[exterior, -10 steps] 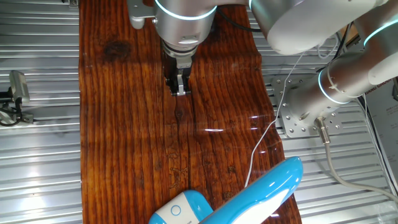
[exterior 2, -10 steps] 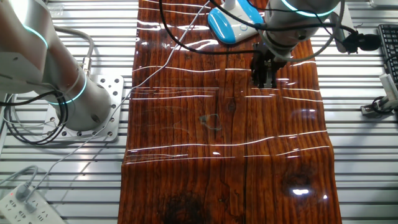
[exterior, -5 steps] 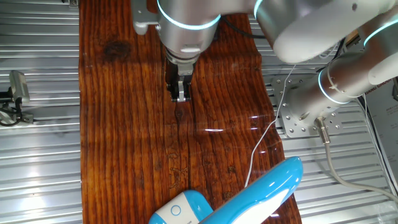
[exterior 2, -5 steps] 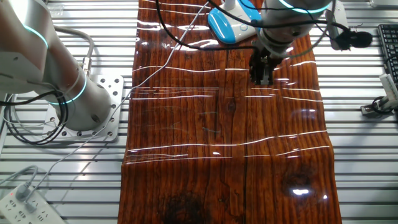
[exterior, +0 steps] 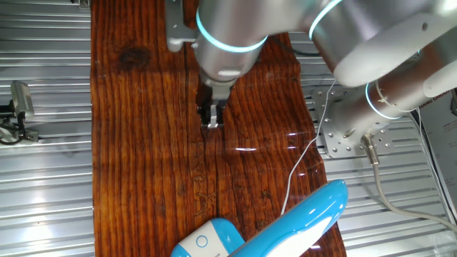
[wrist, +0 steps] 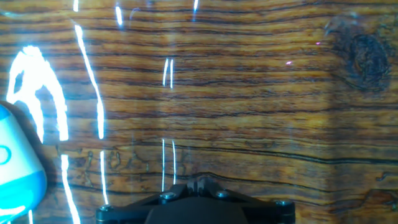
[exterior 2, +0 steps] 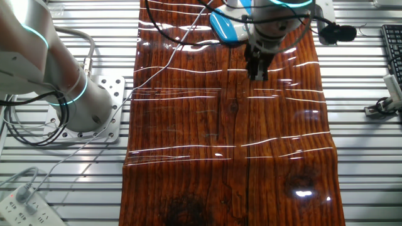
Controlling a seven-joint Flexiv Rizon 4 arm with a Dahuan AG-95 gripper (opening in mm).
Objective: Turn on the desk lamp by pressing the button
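The desk lamp lies at the near end of the wooden board, its sky-blue and white base (exterior: 207, 243) beside its long blue arm (exterior: 307, 218). A round blue-ringed button (exterior: 202, 241) sits on top of the base. A thin white cord (exterior: 300, 168) runs from the lamp toward the robot mount. My gripper (exterior: 211, 125) hangs over the middle of the board, well short of the base, with its fingers pointing down. In the other fixed view the gripper (exterior 2: 256, 72) is just below the lamp base (exterior 2: 225, 28). In the hand view the fingertips (wrist: 198, 185) touch, and the lamp base (wrist: 18, 171) shows at the left edge.
The wooden board (exterior: 143, 143) lies on a ribbed metal table (exterior: 43, 185). The arm's mount (exterior: 350, 132) stands right of the board. A small metal clamp (exterior: 18, 107) sits at the left. A power strip (exterior 2: 22, 201) and a keyboard edge (exterior 2: 392, 44) show in the other fixed view.
The gripper has travelled along the board toward the lamp base and slightly sideways. The fingers stay together. The lamp has not moved.
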